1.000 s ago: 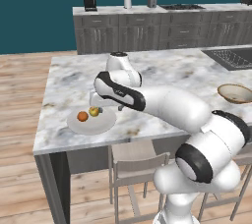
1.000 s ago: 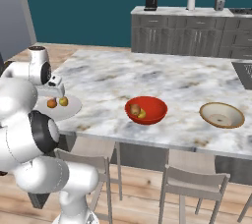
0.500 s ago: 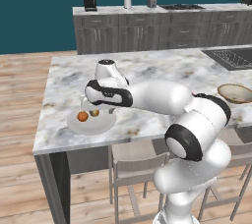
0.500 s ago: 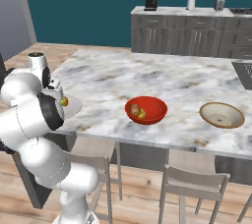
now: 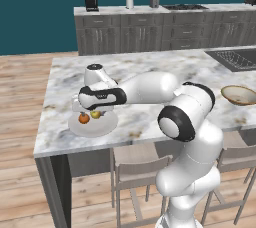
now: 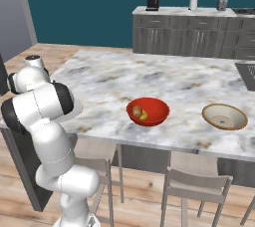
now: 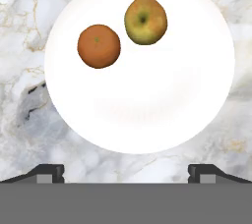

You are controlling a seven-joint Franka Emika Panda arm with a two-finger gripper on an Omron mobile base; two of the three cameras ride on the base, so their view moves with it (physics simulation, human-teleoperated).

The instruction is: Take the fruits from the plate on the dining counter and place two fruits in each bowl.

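Over plate (image 7: pixel 147 100), pincer (image 7: pixel 126 171) wide open, empty

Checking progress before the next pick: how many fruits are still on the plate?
2. An orange and a yellow-green apple lie apart on the white plate, under the open gripper. Two more fruits are already in the red bowl.

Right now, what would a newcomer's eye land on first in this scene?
The white arm folded low over the plate near the dining counter's corner, its open hand above an orange and a yellow-green apple lying side by side, apart. Next, the red bowl mid-counter already holding two fruits, and beside it the tan bowl.
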